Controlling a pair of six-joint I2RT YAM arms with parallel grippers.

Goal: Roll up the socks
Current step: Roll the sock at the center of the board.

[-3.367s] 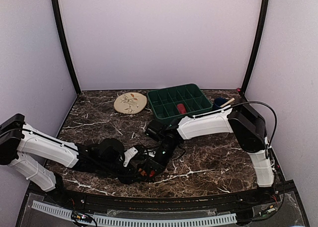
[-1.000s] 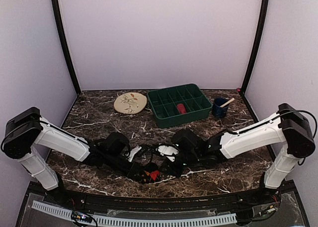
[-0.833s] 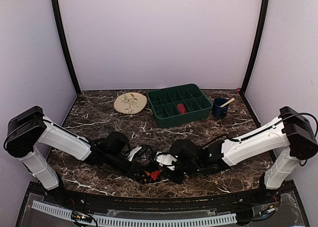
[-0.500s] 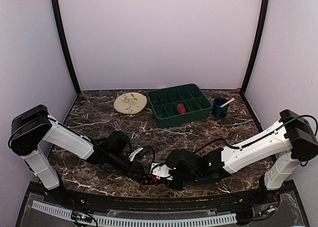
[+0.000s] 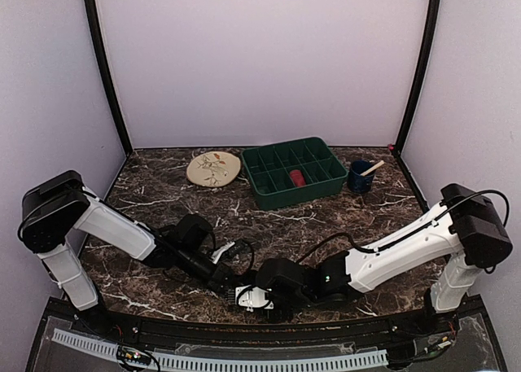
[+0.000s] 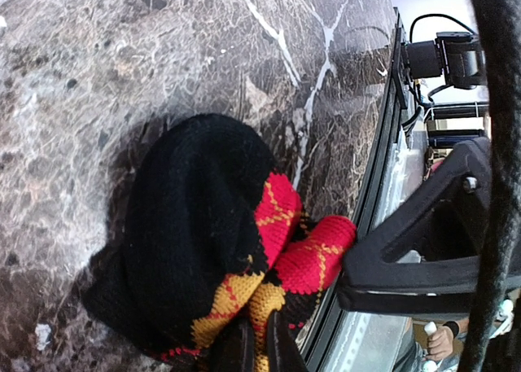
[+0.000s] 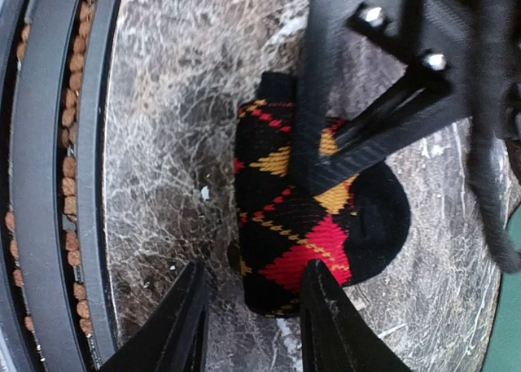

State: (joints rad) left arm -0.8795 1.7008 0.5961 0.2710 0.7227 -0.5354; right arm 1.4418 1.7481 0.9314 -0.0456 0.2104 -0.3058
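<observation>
Black argyle sock [image 7: 285, 225] bunched at the counter's [image 5: 326, 217] near edge. Left tool [image 6: 259, 343] pinched together on its fabric. Right tool [image 7: 256, 307] fingers apart, sock end between them. The 2 arms lie low, converging. Green tray [image 5: 264, 189] far back.

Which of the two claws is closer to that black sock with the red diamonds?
Left. The left gripper is shut on the sock, pinching its patterned part. The right gripper is open, straddling one end of the sock without clamping it.
</observation>
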